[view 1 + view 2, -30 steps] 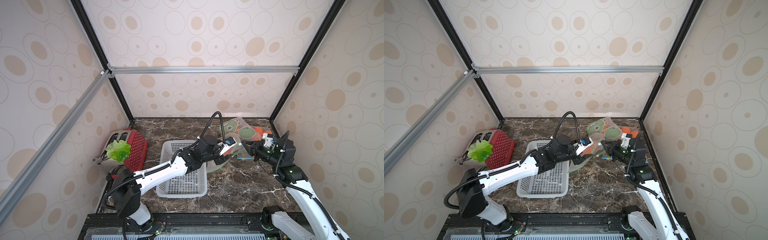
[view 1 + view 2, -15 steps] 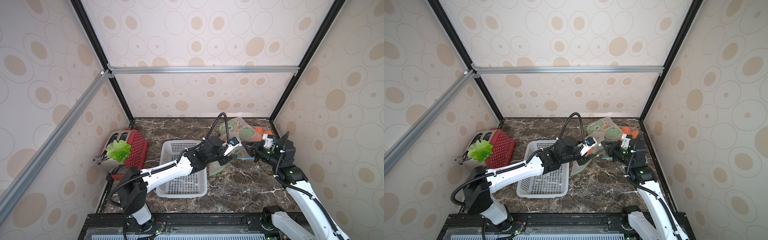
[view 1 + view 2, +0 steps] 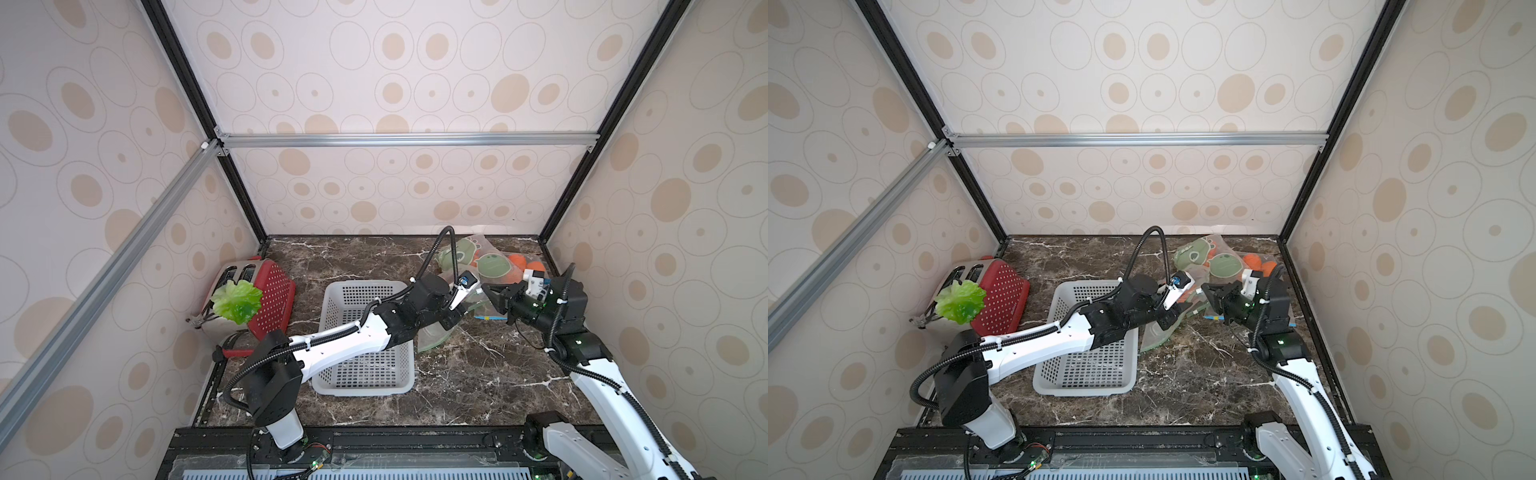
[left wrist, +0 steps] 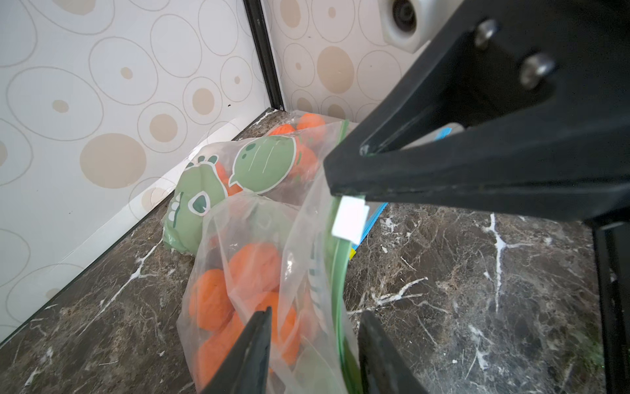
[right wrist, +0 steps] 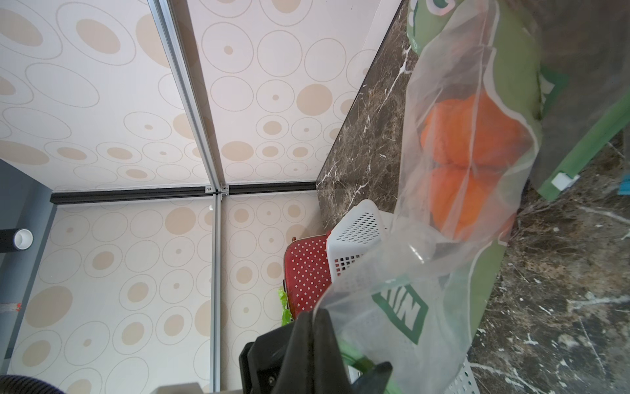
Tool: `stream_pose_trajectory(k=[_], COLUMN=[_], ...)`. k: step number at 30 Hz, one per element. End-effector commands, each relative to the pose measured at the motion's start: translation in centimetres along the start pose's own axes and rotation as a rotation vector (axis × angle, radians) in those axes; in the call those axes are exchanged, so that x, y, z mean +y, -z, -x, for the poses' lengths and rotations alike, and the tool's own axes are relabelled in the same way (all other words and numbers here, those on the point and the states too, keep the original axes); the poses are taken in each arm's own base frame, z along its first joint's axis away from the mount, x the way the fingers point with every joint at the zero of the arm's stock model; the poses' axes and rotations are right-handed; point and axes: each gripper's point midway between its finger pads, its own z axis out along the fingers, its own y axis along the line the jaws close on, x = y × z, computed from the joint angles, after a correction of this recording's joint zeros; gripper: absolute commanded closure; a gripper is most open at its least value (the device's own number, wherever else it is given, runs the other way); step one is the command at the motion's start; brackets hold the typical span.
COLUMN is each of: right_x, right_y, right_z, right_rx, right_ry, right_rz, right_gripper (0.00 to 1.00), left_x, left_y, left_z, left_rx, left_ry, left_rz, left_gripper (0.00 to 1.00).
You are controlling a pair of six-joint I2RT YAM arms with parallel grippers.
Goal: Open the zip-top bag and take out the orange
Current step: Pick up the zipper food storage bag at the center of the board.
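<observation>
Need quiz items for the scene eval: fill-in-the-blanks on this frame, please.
The right claw is shut on the ____ zip strip of the zip-top bag.
The round fruits inside that bag are ____ in colour.
The white basket sits between the bag and the red ____.
Missing: green; orange; toaster.

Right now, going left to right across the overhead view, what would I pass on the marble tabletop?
Red-and-silver toaster → white perforated plastic basket → clear green-edged zip-top bag → black right claw pinching that bag.
</observation>
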Motion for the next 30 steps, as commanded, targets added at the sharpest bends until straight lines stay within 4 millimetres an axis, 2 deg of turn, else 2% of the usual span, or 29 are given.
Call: stream_pose_trajectory(k=[1, 7, 10, 14, 17, 19, 24, 27, 30], right_x=[0.9, 1.0, 0.8, 1.2, 1.8, 2.3, 2.8, 3.0, 1.9], right_y=[0.1, 0.3, 0.4, 1.1, 2.3, 3.5, 7.3, 9.8, 12.1], right_z=[-0.1, -0.3, -0.4, -0.8, -1.3, -1.7, -3.6, -6.1, -8.4], right_rx=[0.012, 0.015, 0.019, 0.020, 0.024, 0.019, 0.011, 0.061, 0.124], right_ry=[-0.010, -0.003, 0.007, 0.079, 0.183, 0.298, 0.668, 0.900, 1.113], right_rz=[0.040, 0.043, 0.031, 0.035, 0.014, -0.003, -0.064, -0.047, -0.042], right_gripper=[1.00, 1.00, 0.98, 0.62, 0.45, 0.41, 0.41, 0.44, 0.46], left_x=[0.1, 0.3, 0.3, 0.1, -0.5, -1.3, -3.0, -3.8, -4.5], left_y=[0.2, 0.6, 1.4, 2.7, 3.7, 4.6, 6.5, 7.5, 8.2], left_z=[2.8, 2.9, 3.1, 2.9, 2.5, 2.2, 1.1, 0.4, -0.3], left_rx=[-0.063, -0.063, -0.053, -0.037, -0.008, 0.007, 0.063, 0.098, 0.130], left_ry=[0.007, 0.004, -0.031, -0.113, -0.168, -0.198, -0.267, -0.310, -0.331], left_rz=[0.013, 0.021, 0.015, -0.001, -0.043, -0.091, -0.211, -0.272, -0.347], left_gripper=[0.62, 0.79, 1.00, 1.00, 1.00, 1.00, 1.00, 1.00, 1.00])
